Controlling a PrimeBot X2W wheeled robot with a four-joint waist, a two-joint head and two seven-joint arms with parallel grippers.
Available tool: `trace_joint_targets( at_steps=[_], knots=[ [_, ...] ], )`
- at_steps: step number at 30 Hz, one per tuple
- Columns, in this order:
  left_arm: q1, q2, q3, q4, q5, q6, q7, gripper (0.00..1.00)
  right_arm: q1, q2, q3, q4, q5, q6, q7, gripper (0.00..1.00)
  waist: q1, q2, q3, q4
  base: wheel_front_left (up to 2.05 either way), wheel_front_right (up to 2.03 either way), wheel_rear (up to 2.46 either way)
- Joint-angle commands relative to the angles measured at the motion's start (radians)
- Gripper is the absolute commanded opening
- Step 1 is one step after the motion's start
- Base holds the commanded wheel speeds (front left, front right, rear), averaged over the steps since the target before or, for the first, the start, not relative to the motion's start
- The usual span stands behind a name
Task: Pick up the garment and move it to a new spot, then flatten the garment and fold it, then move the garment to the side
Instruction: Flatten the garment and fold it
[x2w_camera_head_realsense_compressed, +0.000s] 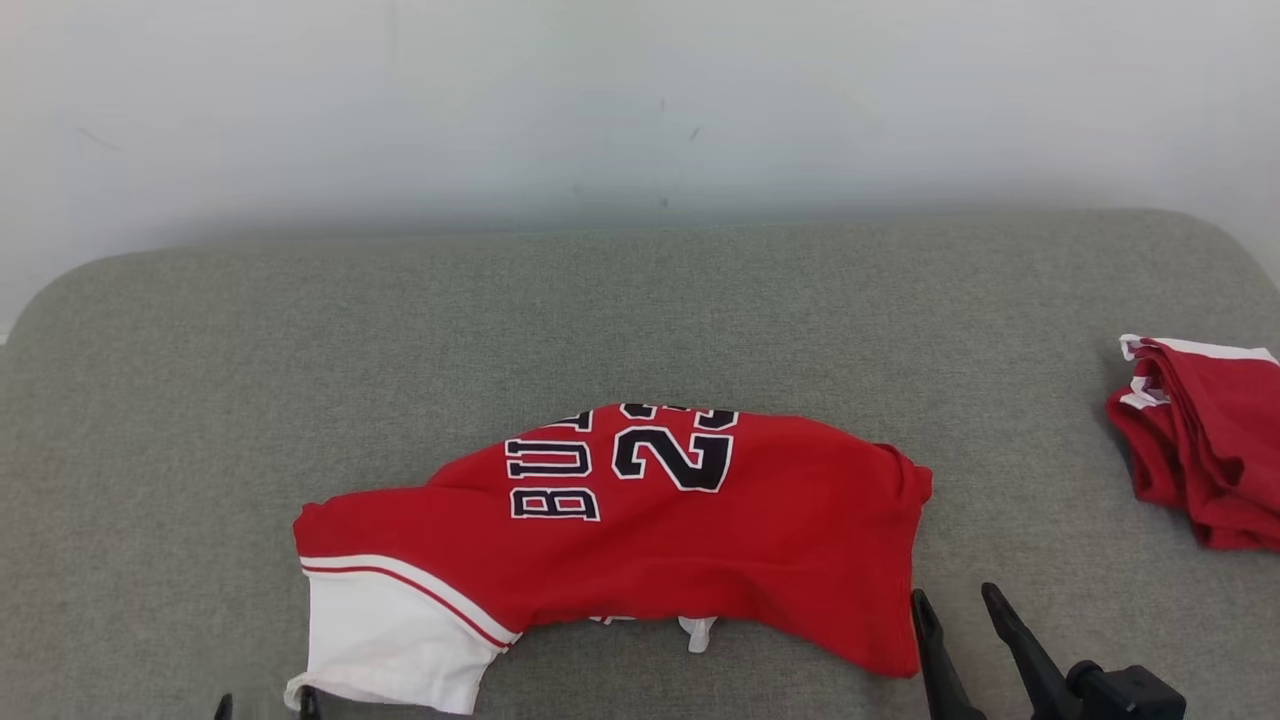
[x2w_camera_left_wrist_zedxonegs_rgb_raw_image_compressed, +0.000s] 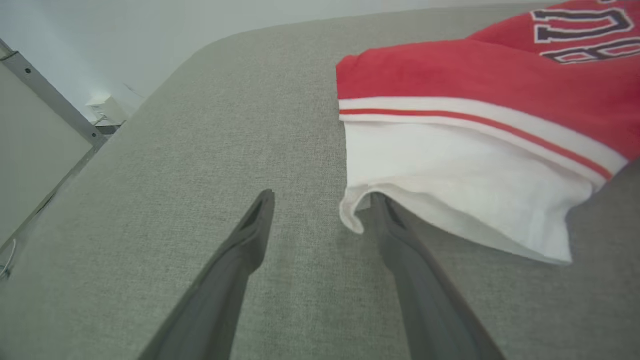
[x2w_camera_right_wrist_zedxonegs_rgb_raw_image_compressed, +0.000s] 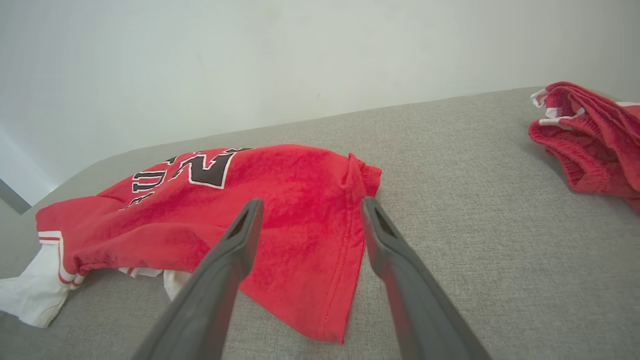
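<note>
Across grey table (x2w_camera_head_realsense_compressed: 640, 300), shows garment (x2w_camera_head_realsense_compressed: 700, 540) seemingly part-folded; leaves side move undone. Shows left end effector (x2w_camera_left_wrist_zedxonegs_rgb_raw_image_compressed: 322, 196) and right end effector (x2w_camera_right_wrist_zedxonegs_rgb_raw_image_compressed: 311, 201) apart, empty.

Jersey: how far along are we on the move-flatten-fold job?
Done, apparently: the jersey lies on the grey pad, with nothing held. In hand: flattening. Its top edge is rolled over, and both grippers stand open at its ends, the left gripper at the white sleeve, the right gripper by the red side edge. Left: fold it and move it aside. Another red garment sits at the pad's right.
</note>
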Motion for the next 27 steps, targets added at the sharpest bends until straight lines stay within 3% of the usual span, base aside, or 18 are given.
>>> trace_joint_targets(
  at_steps=[1, 5, 8, 16, 20, 27],
  knots=[
    [0.017, -0.006, 0.009, -0.001, -0.010, 0.005, -0.012, 1.00, 0.006, -0.003, -0.004, -0.002, 0.000, -0.003, -0.001, 1.00, 0.0000, 0.0000, 0.000, 0.006, 0.00, 0.00, 0.00],
    [0.041, -0.054, 0.110, -0.085, -0.012, -0.023, -0.060, 1.00, 0.024, 0.000, -0.035, -0.003, -0.005, -0.003, 0.004, 1.00, 0.0000, 0.0000, -0.006, 0.026, 0.00, 0.00, 0.00],
    [0.087, -0.119, 0.221, -0.219, 0.055, -0.081, -0.060, 1.00, 0.028, 0.005, -0.055, -0.004, -0.007, -0.003, 0.011, 1.00, 0.0000, 0.0000, -0.012, 0.042, 0.00, 0.00, 0.00],
    [0.186, -0.312, 0.413, -0.408, 0.221, -0.329, -0.061, 1.00, 0.069, 0.013, -0.086, 0.003, -0.007, -0.003, 0.047, 1.00, 0.0000, 0.0000, -0.055, 0.085, 0.00, 0.00, 0.00],
    [0.210, -0.345, 0.449, -0.401, 0.257, -0.433, -0.061, 1.00, 0.096, 0.016, -0.096, 0.008, -0.008, -0.003, 0.051, 1.00, 0.0000, 0.0000, -0.078, 0.099, 0.00, 0.00, 0.00],
    [0.233, -0.355, 0.445, -0.347, 0.311, -0.502, -0.061, 1.00, 0.142, 0.016, -0.122, 0.029, -0.032, -0.003, -0.012, 1.00, 0.0000, 0.0000, -0.118, 0.114, 0.00, 0.00, 0.00]
  ],
)
